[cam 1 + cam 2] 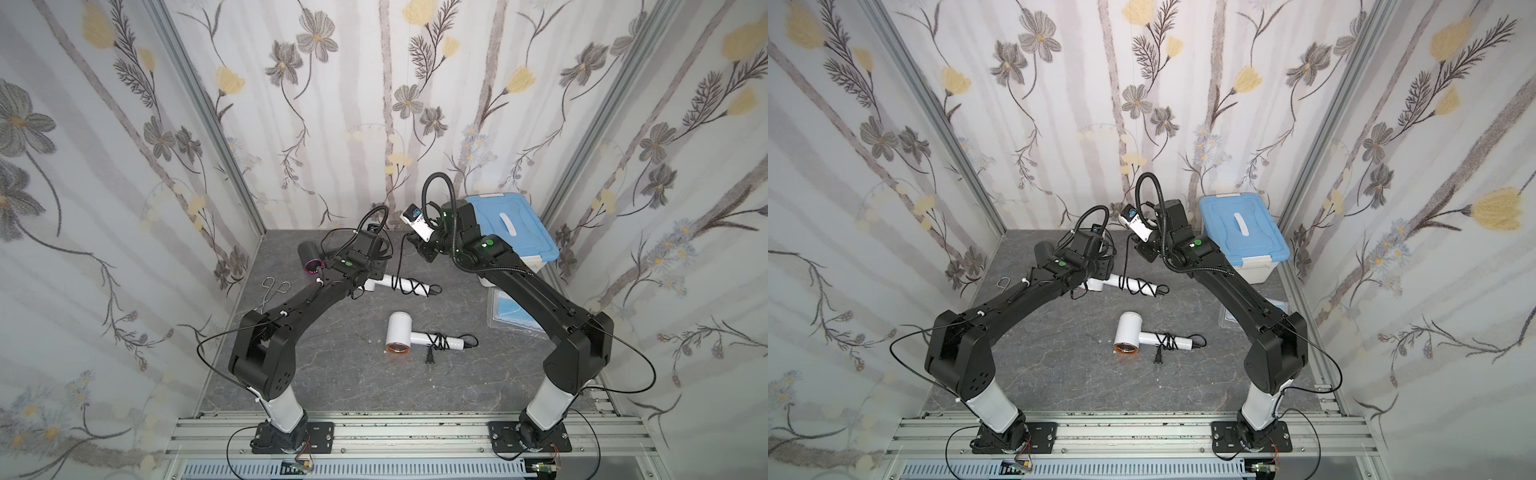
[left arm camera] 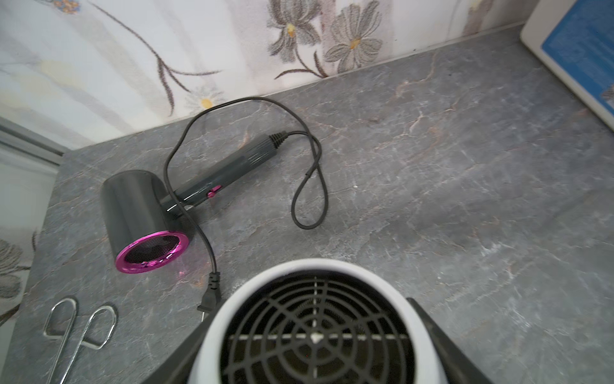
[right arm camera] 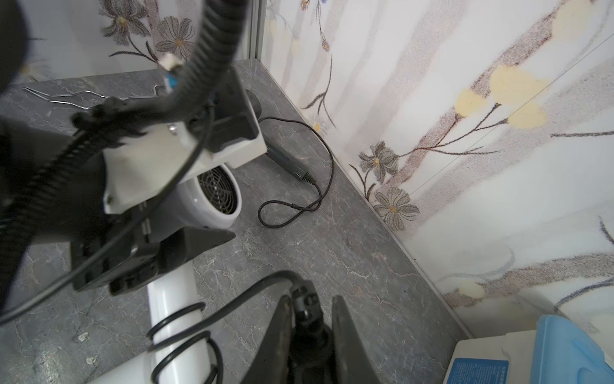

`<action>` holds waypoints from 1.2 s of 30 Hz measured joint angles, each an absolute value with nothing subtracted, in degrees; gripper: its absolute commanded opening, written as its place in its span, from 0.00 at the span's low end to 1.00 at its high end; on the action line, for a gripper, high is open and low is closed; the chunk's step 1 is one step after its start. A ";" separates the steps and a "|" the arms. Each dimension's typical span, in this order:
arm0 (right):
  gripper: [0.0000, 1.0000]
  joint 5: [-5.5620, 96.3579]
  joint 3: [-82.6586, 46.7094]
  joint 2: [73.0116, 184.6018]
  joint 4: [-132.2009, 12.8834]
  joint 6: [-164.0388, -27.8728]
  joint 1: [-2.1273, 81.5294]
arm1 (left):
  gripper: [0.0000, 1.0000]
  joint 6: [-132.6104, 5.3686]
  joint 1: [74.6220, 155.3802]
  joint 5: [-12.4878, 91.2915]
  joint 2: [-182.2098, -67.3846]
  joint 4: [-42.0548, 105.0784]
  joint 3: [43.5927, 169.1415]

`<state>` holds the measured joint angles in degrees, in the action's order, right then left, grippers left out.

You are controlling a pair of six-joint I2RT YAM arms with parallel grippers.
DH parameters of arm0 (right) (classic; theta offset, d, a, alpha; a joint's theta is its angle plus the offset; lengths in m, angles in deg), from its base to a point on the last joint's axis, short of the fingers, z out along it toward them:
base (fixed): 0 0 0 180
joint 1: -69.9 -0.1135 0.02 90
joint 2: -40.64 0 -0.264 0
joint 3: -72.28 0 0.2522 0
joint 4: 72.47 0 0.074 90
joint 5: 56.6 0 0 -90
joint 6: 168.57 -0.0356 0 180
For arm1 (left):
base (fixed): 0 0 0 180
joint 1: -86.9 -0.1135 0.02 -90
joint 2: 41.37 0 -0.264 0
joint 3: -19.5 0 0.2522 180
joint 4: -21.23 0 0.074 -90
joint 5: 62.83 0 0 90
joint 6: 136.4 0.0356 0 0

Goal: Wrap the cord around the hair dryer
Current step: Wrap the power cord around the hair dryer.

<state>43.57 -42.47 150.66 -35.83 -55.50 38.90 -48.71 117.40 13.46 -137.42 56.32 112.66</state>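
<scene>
L gripper [image 2: 315,332] jaws sit mid-wide, clamped on the round head of the hair dryer [image 2: 232,319], one finger each side, its black rear grille facing the wrist cam. R gripper [image 3: 310,316] jaws are narrow, pinching the black plug [image 3: 304,296] at the free end of the cord [image 3: 229,307]. From the plug the cord drops in a slack arc to the handle, where several black turns sit spaced apart, some crossing in an X. The dryer is glossy white and T-shaped, w/ a straight tube handle and a black strain relief at its tip. In both top views the hair dryer [image 1: 382,281] [image 1: 1109,280] lies just past table centre toward 12 o'clock, handle pointing to 3 o'clock. Can't tell if the handle touches the table [image 1: 332,374]. At centre lies a second white dryer [image 1: 401,328] w/ an orange nozzle ring, cord wound on its handle. A dark dryer [image 2: 136,206] w/ a magenta ring sits at 11 o'clock, its cord loose. Metal tongs [image 1: 274,286] lie at 10 o'clock and a blue-lid box [image 1: 511,224] stands at 1 o'clock.
</scene>
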 measured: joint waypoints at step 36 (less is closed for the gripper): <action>0.00 78.96 2.27 143.64 -88.82 -79.22 43.69 | 0.00 -79.94 109.32 20.19 -114.49 44.58 98.49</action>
<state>78.96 2.27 143.64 -88.82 -79.22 43.69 -79.94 109.32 20.19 -114.49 44.58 98.49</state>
